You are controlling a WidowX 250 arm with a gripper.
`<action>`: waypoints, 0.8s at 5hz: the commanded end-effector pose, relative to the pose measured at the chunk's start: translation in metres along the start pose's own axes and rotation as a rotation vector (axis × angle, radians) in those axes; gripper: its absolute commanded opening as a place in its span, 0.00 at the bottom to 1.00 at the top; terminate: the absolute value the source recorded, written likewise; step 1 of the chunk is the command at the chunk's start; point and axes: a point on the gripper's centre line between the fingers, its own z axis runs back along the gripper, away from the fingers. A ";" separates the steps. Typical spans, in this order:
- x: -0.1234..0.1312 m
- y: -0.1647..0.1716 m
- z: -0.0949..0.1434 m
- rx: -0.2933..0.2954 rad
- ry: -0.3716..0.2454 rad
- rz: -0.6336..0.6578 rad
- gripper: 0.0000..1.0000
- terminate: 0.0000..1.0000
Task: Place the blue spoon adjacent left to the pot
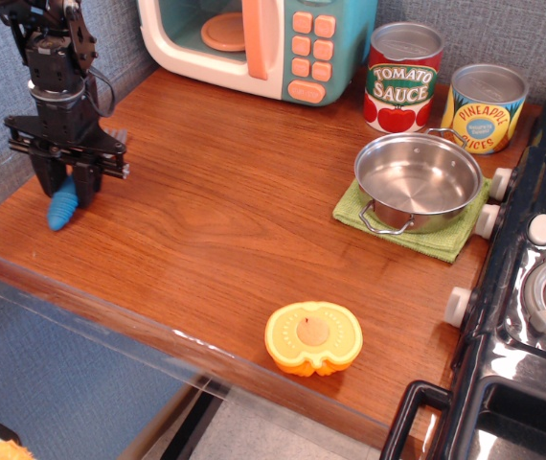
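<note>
The blue spoon (61,209) is at the far left of the wooden counter (225,211), with only the lower end of its ribbed blue handle showing below my gripper. My gripper (67,188) points straight down over it, and its black fingers (50,178) are closed narrowly on the handle. The spoon's metal head is mostly hidden behind the gripper. I cannot tell whether the spoon still touches the counter. The shiny steel pot (417,180) stands empty on a green cloth (450,241) at the right, far from the gripper.
A tomato sauce can (403,77) and a pineapple can (484,107) stand behind the pot. A toy microwave (254,43) is at the back. An orange pumpkin-shaped toy (313,337) sits near the front edge. A black stove (541,287) borders the right side.
</note>
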 end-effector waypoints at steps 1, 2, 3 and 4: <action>0.016 -0.038 0.091 -0.038 -0.189 -0.053 0.00 0.00; 0.021 -0.079 0.097 -0.093 -0.184 -0.135 0.00 0.00; 0.019 -0.124 0.090 -0.109 -0.159 -0.223 0.00 0.00; 0.015 -0.168 0.077 -0.078 -0.129 -0.317 0.00 0.00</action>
